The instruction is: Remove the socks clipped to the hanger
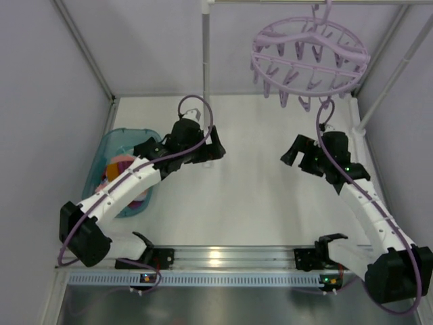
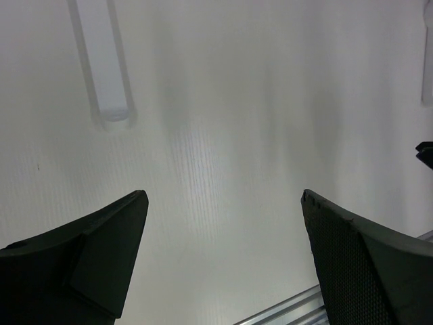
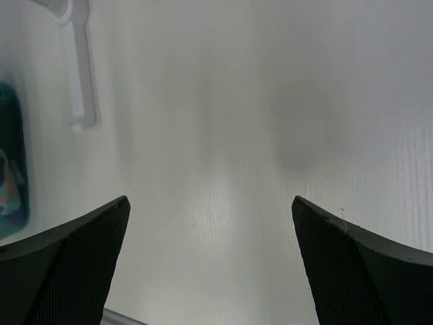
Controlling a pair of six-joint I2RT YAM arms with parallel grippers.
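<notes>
The lilac ring hanger point(image 1: 310, 57) hangs at the back right, its pegs dangling with nothing clipped to them that I can see. Pink and orange socks point(image 1: 122, 166) lie bunched in the teal tub point(image 1: 114, 141) at the left. My left gripper point(image 1: 215, 150) hovers open over the table's middle, right of the tub; in the left wrist view the left gripper point(image 2: 222, 194) has only bare table between its fingers. My right gripper point(image 1: 295, 154) stands open below the hanger, facing left, and the right wrist view shows the right gripper point(image 3: 210, 199) just as empty.
A white pole point(image 1: 206, 47) rises at the back centre; its foot point(image 2: 108, 61) shows in the left wrist view. Another white pole point(image 1: 389, 78) slants at the right. A metal rail point(image 1: 223, 257) runs along the near edge. The tub's end point(image 3: 12, 156) shows in the right wrist view.
</notes>
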